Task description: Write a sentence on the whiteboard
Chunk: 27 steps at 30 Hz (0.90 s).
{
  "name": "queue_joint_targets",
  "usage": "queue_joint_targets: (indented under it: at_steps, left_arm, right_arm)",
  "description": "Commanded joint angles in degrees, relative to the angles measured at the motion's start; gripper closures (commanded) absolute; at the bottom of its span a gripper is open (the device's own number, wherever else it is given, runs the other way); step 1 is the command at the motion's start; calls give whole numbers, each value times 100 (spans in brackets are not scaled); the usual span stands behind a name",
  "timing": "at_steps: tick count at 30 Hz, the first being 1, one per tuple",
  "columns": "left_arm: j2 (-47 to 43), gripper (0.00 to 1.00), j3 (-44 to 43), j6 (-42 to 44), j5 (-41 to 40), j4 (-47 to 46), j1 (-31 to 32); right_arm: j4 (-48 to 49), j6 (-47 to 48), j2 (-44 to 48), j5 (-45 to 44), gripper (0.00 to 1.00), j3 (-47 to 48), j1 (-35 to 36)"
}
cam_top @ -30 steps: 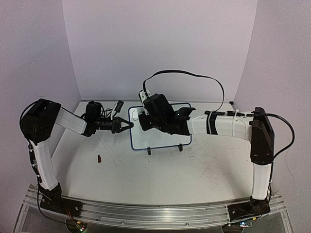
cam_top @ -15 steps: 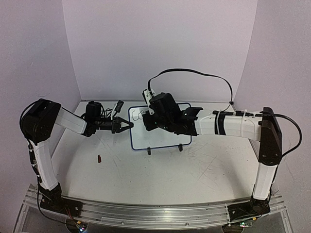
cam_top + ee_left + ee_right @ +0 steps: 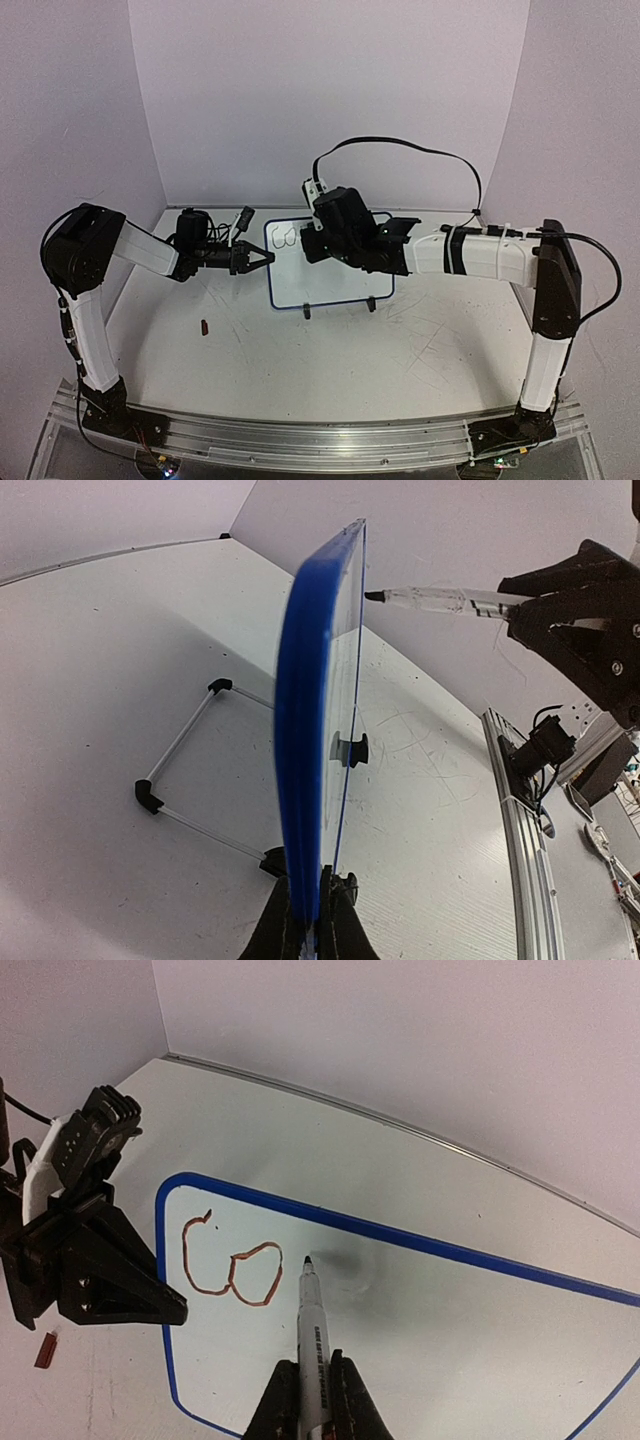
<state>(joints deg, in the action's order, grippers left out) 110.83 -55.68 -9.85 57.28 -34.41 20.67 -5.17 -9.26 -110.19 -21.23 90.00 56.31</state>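
Right hand [image 3: 312,1400] clamped on marker [image 3: 313,1325], tip at whiteboard [image 3: 450,1300], just right of sentence [image 3: 230,1280] start "Co".
Early writing step; left hand [image 3: 308,925] pinches whiteboard edge, board upright on surface [image 3: 300,360]. Next: third letter, light steady contact.

Only one readable bit: hand-drawn lettering [image 3: 230,1265] on the whiteboard [image 3: 430,1320], spelling "Co" so far. Loopy reddish-brown strokes, a tall C with a rounder o touching it, tucked into the corner by the blue frame. From the top camera just a tiny dark scribble [image 3: 283,238]. Some dark print on the marker [image 3: 313,1335] barrel, way too small to make out.
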Motion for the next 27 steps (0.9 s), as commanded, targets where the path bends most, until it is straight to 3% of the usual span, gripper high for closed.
queue_joint_targets:
  at_steps: [1, 27]
  left_arm:
    - [-134, 100, -59, 229, -469, 163, -27]
    - [-151, 100, -52, 238, -480, 172, -23]
  right_arm:
    - [139, -6, -118, -112, 100, 271, -10]
    - [-1, -290, -147, 25, 100, 139, -9]
